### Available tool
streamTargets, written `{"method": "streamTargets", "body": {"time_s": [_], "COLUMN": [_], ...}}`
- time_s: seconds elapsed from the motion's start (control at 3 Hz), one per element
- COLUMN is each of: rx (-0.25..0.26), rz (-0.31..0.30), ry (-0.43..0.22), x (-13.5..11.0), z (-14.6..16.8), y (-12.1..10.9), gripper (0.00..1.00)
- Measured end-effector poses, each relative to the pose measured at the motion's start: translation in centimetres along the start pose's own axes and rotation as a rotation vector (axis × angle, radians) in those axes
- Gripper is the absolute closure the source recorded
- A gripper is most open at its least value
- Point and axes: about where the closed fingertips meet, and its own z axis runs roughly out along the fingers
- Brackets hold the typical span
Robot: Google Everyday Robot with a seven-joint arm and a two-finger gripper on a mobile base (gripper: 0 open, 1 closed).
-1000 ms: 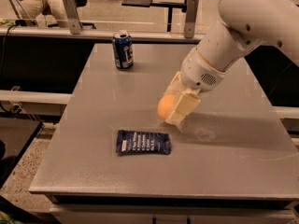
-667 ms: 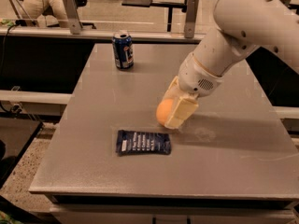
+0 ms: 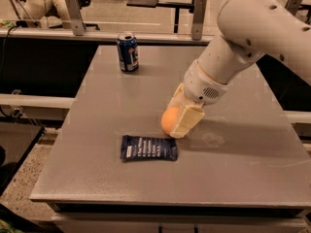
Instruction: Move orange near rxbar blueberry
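the gripper point(image 3: 175, 129) is open around the orange point(image 3: 167, 121), low over the middle of the table point(image 3: 97, 178). the bar point(image 3: 148, 148) lies flat just beside the orange, toward the front edge. a can point(image 3: 128, 52) stands upright near the back left corner.

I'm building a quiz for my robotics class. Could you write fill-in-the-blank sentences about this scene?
1. The tool, low over the middle of the table, is ___ around the orange.
2. The orange is ___ to the rxbar blueberry than to the soda can.
3. The soda can stands ___.
Missing words: open; closer; upright.
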Motion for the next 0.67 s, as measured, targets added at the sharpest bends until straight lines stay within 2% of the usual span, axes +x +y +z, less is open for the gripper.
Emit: {"method": "streamTargets", "body": {"time_s": [0.33,0.67], "rx": [0.002,0.002], "rz": [-0.005,-0.005], "ry": [-0.018,-0.018], "x": [0.15,0.15], "z": [0.05,0.05], "y": [0.25,0.25], "gripper": [0.0,0.0]}}
